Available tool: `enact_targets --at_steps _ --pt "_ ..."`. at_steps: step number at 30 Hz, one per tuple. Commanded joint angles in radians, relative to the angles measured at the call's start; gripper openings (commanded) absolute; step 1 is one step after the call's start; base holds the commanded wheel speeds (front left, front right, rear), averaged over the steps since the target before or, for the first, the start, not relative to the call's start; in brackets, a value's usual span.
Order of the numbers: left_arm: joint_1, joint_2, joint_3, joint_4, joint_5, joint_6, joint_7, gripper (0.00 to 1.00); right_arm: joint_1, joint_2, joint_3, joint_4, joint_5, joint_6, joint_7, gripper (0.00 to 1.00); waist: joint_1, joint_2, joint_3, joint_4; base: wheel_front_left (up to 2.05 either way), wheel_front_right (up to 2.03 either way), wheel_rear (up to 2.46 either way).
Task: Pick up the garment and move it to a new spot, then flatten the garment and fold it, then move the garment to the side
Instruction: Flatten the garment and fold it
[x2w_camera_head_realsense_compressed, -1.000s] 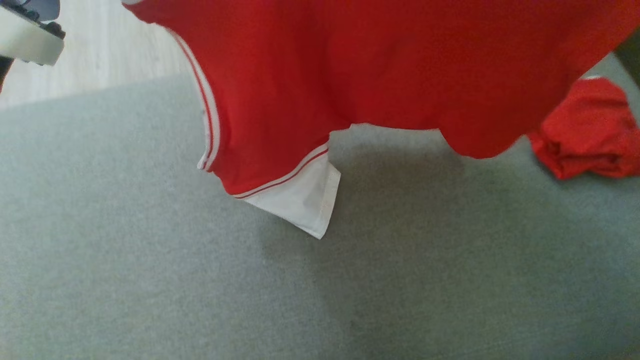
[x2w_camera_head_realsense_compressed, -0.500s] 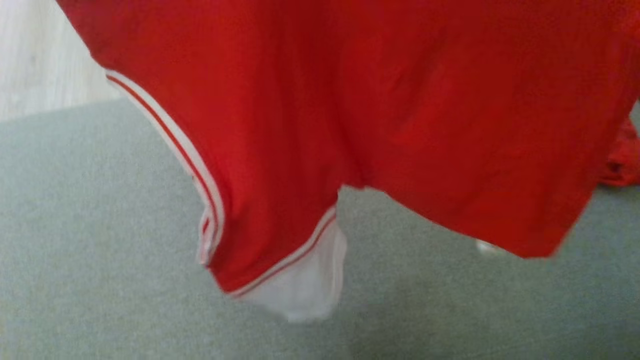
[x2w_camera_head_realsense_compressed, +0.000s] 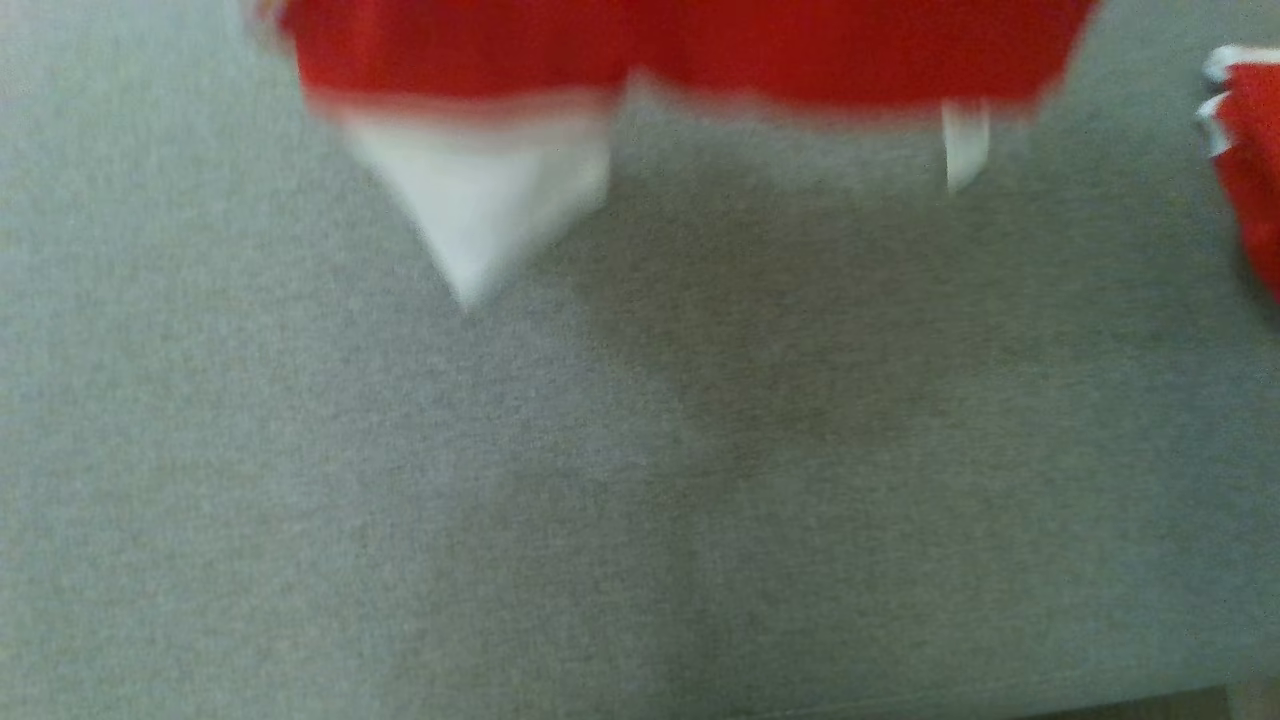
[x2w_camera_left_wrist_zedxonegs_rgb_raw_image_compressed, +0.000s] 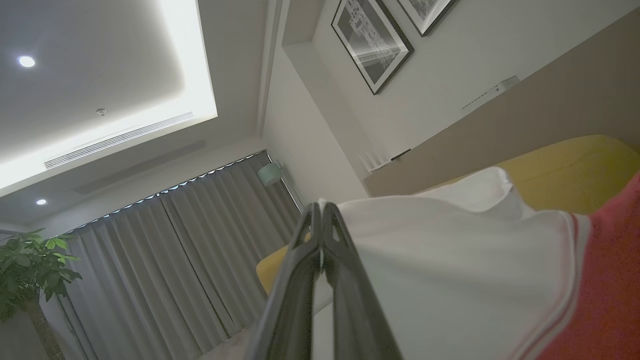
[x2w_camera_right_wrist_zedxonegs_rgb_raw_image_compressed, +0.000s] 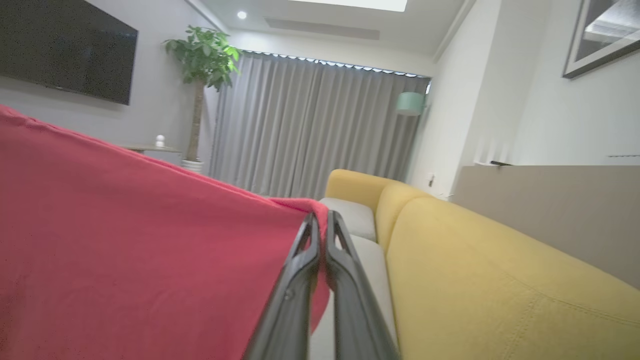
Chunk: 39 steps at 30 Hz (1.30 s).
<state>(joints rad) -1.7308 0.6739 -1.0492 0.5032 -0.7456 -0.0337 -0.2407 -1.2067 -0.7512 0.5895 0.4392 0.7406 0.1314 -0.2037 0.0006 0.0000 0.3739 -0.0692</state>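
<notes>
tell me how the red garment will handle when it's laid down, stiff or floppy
Probably floppy: the red garment drapes from the left pincer and right pincer, its white flap dangling. Likely light, since two pinched edges carry it. It may bunch on the grey fabric surface.

We see the garment (x2w_camera_head_realsense_compressed: 690, 50) hanging over the far part of the surface (x2w_camera_head_realsense_compressed: 640, 500); a second garment (x2w_camera_head_realsense_compressed: 1252, 170) lies on it, far right.

Hanging garment (x2w_camera_head_realsense_compressed: 680, 45) blocks the top; grey surface (x2w_camera_head_realsense_compressed: 640, 480) below seems open.
</notes>
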Motion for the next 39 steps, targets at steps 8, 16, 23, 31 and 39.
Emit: enact_targets --at_steps 8,16,23,31,39 --pt "-0.07 -0.019 0.138 -0.023 0.085 -0.02 -0.021 0.0 -0.102 0.009 -0.068 0.095 -0.14 -0.001 -0.057 0.0 -0.0006 0.0 0.11 0.065 0.0 0.0 0.0" --pt "0.24 0.039 0.19 -0.204 0.135 0.003 -0.021 0.0 0.06 0.016 -0.018 0.086 -0.178 -0.001 -0.058 0.0 -0.0006 0.0 0.113 0.099 0.0 0.0 0.0" --pt "0.656 0.128 0.24 -0.436 0.16 0.065 -0.021 0.0 0.28 -0.02 0.007 0.049 -0.147 -0.001 -0.058 0.0 -0.0006 0.0 0.042 0.096 0.0 0.0 0.0" --pt "1.121 0.218 0.249 -0.611 0.145 0.145 -0.021 0.0 0.601 -0.046 -0.074 -0.046 -0.145 -0.001 -0.058 0.0 -0.0006 0.0 -0.066 0.074 0.0 0.0 0.0" --pt "1.428 0.206 0.237 -0.674 0.125 0.192 -0.021 0.0 0.91 -0.031 -0.176 -0.141 -0.177 -0.001 -0.058 0.0 -0.0006 0.0 -0.113 0.064 0.0 0.0 0.0"
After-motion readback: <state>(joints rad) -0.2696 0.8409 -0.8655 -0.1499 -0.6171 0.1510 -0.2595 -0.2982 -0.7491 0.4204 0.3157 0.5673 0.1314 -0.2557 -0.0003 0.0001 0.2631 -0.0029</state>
